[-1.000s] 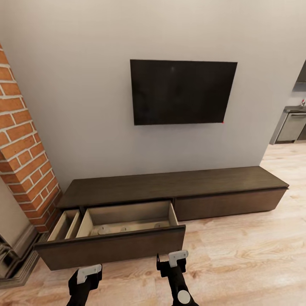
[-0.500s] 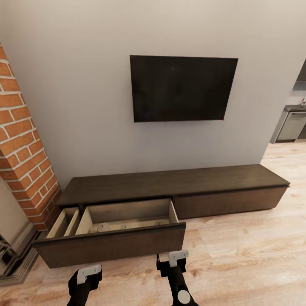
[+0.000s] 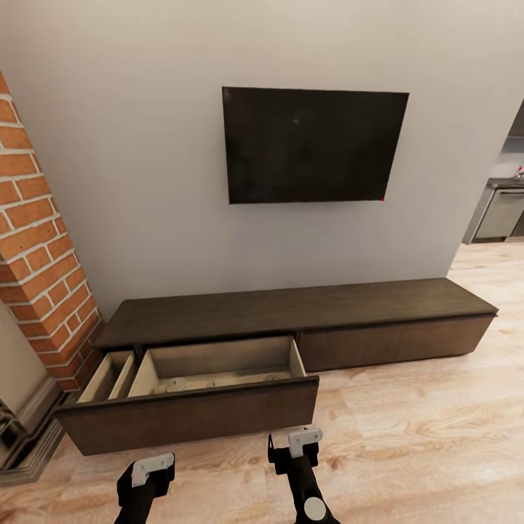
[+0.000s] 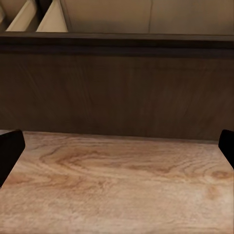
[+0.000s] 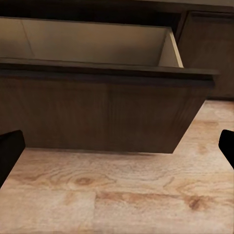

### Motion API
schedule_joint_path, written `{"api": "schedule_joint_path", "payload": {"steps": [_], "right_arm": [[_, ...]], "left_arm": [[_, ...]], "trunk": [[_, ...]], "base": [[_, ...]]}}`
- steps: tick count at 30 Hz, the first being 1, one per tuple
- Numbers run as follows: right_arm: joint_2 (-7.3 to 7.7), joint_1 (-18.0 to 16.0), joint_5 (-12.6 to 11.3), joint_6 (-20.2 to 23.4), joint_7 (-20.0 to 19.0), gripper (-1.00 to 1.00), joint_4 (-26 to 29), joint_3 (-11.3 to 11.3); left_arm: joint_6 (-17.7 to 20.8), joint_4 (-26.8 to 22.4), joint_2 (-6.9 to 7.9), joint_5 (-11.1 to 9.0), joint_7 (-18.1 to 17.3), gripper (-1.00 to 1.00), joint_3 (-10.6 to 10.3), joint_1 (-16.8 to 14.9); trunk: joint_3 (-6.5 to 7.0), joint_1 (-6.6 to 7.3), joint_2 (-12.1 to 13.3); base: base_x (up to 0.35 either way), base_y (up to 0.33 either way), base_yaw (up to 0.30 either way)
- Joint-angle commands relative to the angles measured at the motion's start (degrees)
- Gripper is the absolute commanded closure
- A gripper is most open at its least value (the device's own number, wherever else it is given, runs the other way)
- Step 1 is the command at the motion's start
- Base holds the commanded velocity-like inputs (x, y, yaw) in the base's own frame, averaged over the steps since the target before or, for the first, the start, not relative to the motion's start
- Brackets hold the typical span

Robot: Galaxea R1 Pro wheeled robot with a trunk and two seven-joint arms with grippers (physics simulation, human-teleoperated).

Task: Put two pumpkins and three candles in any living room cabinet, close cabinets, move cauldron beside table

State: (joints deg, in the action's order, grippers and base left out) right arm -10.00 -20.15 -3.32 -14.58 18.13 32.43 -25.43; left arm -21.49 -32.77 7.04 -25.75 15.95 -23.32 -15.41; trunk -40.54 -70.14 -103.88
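Cabinet, long low dark-brown wood unit, runs along the grey wall w/ a black flat TV mounted above it. Its left drawer is pulled out toward me, abt 11 o'clock from my base, pale wood inside, flat dark front w/ no handle. Inside at the back I can make out the pale flat tops of stubby grey-beige candles, mostly hidden behind the drawer front, so count is unclear. Narrow side compartment w/ a pale divider sits at the drawer's 9 o'clock side. Right drawer front sits flush, approx 1 o'clock. Red brick fireplace column stands at 10 o'clock, touching the cabinet's left end. Light wood plank floor under everything; a steel kitchen appliance shows far off at 2 o'clock. My left gripper hangs low just short of the drawer front; in left wrist view the black fingertips sit at opposite edges w/ floor and drawer front between, so jaws spread wide, holding nothing. My right gripper is near the drawer's right corner, not touching; right wrist view shows its fingertips likewise far apart, empty, facing the drawer front and its pale interior.
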Motion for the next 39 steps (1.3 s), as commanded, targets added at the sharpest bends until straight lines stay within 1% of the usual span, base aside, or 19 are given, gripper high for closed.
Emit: {"api": "schedule_joint_path", "payload": {"steps": [1,25,34,39], "right_arm": [[0.00,-0.1,-0.3,-0.3,0.3,-1.00,-0.1,-0.3],[0.00,-0.1,-0.3,-0.8,-0.9,-1.00,0.0,-0.3],[0.08,0.0,-0.3,-3.8,-4.4,-1.00,0.1,-0.3],[0.14,0.0,-0.3,-4.1,-4.9,-1.00,0.1,-0.3]], "left_arm": [[-0.2,0.0,0.08,-0.4,0.5,-1.00,-0.5,-0.1],[-0.2,-0.3,0.12,-0.4,0.4,-1.00,-0.4,-0.1],[-0.3,-0.6,0.16,-0.4,0.4,-1.00,-0.4,-0.1],[-0.3,-0.6,0.17,-0.4,0.4,-1.00,-0.4,-0.1]], "trunk": [[-0.24,-0.22,-0.4],[-4.55,-5.49,-10.1],[-6.16,-7.47,-13.7],[-7.06,-8.57,-15.7]], "base": [[0.000,0.000,0.000],[0.000,0.000,0.000],[0.000,0.000,0.000],[0.000,0.000,0.000]]}}
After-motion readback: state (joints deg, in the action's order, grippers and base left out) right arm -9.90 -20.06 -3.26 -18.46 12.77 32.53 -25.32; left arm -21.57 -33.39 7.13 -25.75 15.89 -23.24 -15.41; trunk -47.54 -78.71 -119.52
